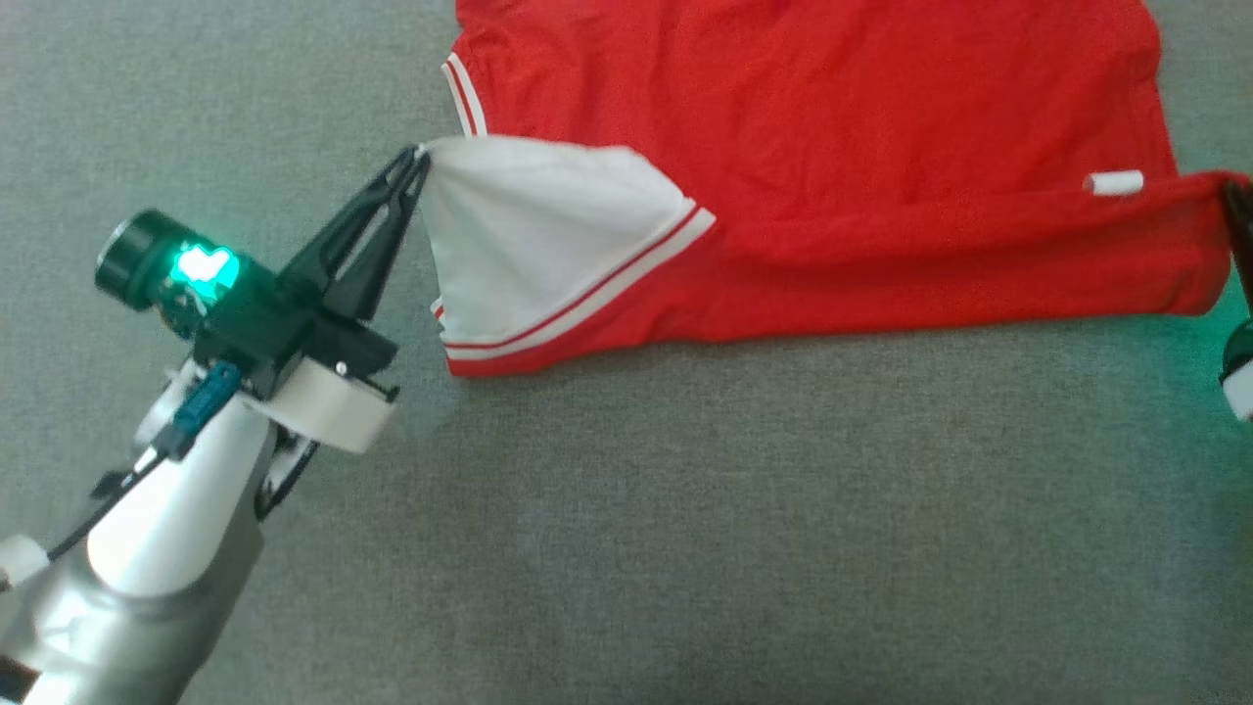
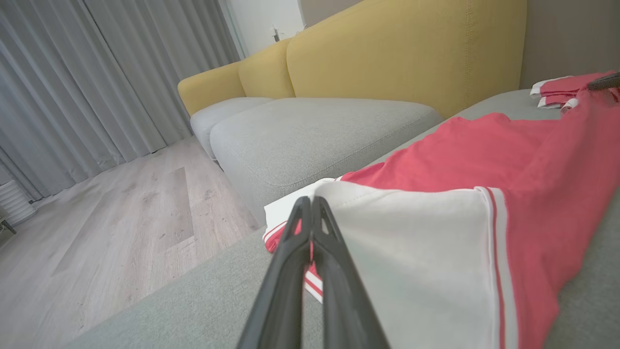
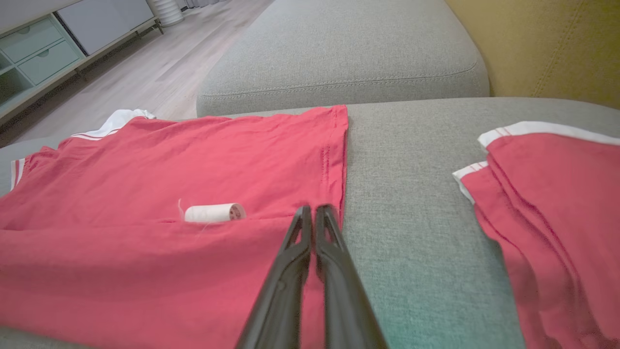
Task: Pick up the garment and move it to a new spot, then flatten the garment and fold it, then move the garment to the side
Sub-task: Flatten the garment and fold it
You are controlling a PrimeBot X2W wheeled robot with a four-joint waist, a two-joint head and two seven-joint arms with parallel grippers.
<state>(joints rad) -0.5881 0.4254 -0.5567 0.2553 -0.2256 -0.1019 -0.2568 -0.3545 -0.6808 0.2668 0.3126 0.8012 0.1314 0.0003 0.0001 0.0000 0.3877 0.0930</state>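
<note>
A red garment [image 1: 832, 117] with white, red-striped sleeves lies spread on the grey sofa cushion [image 1: 685, 490]. Its near strip is doubled over the body. My left gripper [image 1: 421, 157] is shut on the corner of the white sleeve [image 1: 529, 235], holding it a little off the cushion; the left wrist view has the closed tips [image 2: 310, 201] pinching that white cloth [image 2: 411, 242]. My right gripper [image 1: 1231, 196] at the right edge is shut on the garment's hem corner, its tips [image 3: 314, 209] on the red fabric [image 3: 169, 160]. A small white rolled tag [image 3: 213, 212] sits at the fold.
A second red garment [image 3: 557, 194], folded, lies on the cushion to the right of my right gripper. The yellow sofa back [image 2: 387, 53] rises behind. Another grey seat cushion [image 3: 339, 53] adjoins, and beyond it are the wood floor [image 2: 121, 218] and a cabinet [image 3: 38, 48].
</note>
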